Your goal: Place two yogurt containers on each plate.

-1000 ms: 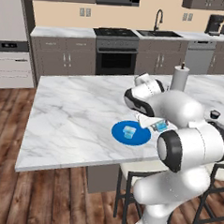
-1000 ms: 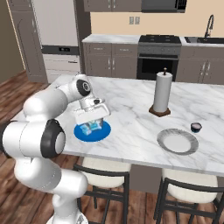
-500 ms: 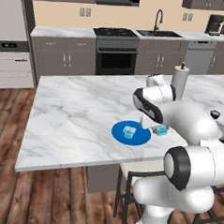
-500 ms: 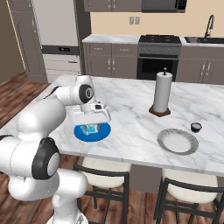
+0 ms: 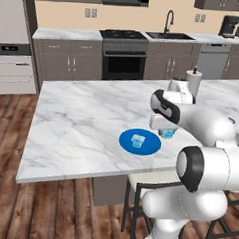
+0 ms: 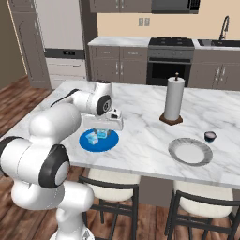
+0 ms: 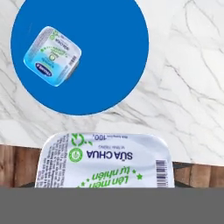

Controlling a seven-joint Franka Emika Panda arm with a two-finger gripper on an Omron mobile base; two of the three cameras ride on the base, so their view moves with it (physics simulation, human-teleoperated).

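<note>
Your pincer (image 5: 167, 128) is clamped on a yogurt cup (image 7: 105, 161), hanging just beside the blue plate (image 5: 126, 141). Plate's off to the arm's left, one cup (image 5: 138, 140) already on it.

One yogurt cup (image 7: 52, 56) on plate (image 7: 109, 65), another cup (image 7: 105, 159) just beside it.

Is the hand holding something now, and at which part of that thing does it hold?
The hand holds a yogurt container, lifted beside the blue plate. The fingers hold it by the sides, near the top rim.
</note>
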